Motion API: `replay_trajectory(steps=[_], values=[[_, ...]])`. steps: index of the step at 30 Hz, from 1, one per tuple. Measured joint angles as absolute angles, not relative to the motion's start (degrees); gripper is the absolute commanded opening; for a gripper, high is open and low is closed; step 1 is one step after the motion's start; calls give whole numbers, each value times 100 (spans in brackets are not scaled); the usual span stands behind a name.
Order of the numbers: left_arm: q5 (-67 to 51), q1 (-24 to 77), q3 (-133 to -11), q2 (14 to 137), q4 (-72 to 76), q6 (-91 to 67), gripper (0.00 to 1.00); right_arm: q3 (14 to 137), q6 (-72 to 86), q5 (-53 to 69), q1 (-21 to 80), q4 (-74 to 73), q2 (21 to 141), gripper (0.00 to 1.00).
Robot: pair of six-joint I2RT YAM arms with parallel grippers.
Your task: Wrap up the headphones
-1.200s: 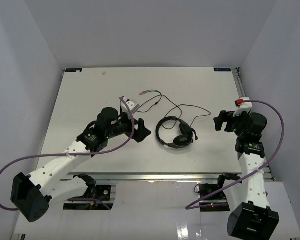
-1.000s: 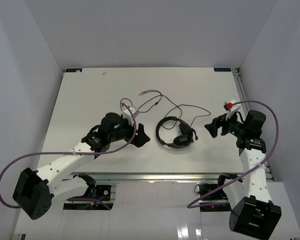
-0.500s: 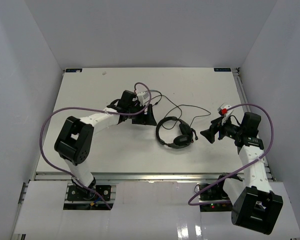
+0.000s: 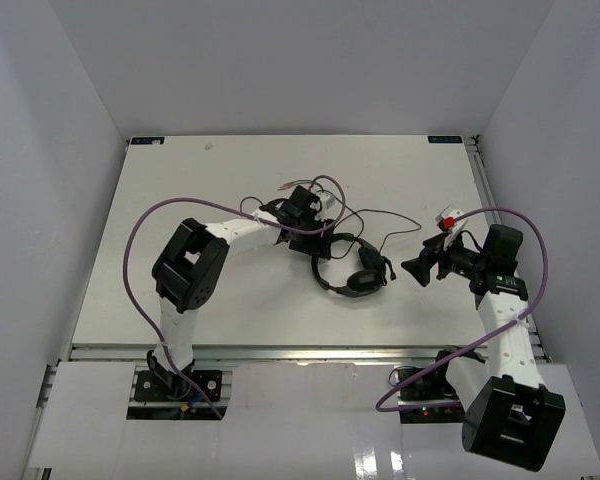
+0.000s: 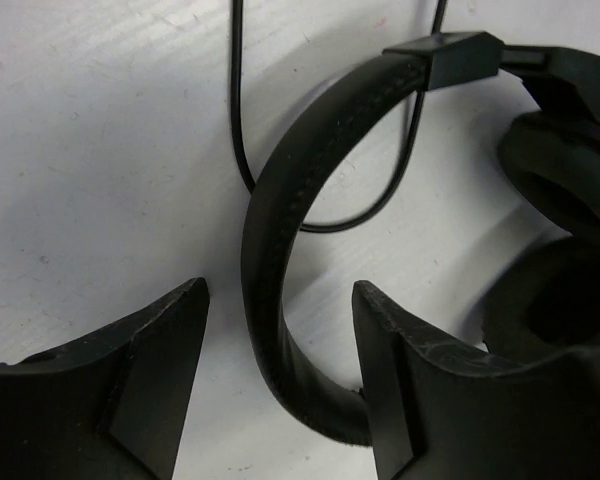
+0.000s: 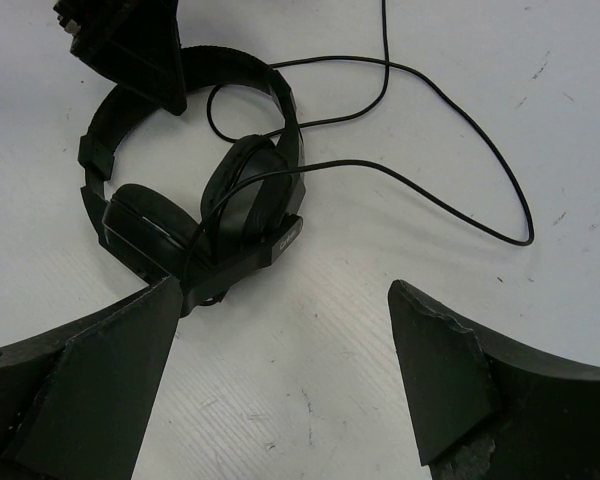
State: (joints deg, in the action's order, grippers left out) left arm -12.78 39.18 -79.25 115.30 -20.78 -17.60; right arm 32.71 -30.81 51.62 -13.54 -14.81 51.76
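Note:
The black headphones lie flat in the middle of the white table, ear cups folded together at the near right. Their thin cord trails back and left in loose loops to small plugs. My left gripper reaches in from the left and straddles the headband. Its jaws are open, with a clear gap on the left side of the band. My right gripper hovers open just right of the ear cups, nothing between its fingers.
Purple arm cables arc above the left arm and beside the right arm. A metal rail runs along the table's right edge. The cord's far loop lies on the table near the right gripper.
The left arm has come down and a little right onto the headband, and its jaws have narrowed. The right gripper came a little left toward the ear cups, then held still.

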Motion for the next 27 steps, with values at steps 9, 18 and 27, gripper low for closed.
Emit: replay_trajectory(steps=[9, 18, 27], values=[[182, 4332, -8182, 11691, -2353, -1399, 38, 3271, -3063, 5129, -1375, -1481, 5166, 90], [748, 4494, -8215, 11745, -2353, -1267, 10, 3271, -3061, 5113, -1413, -1481, 5133, 90], [827, 4500, -8182, 11666, -2366, -1297, 0, 3271, -3060, 5113, -1452, -1480, 5126, 90]])
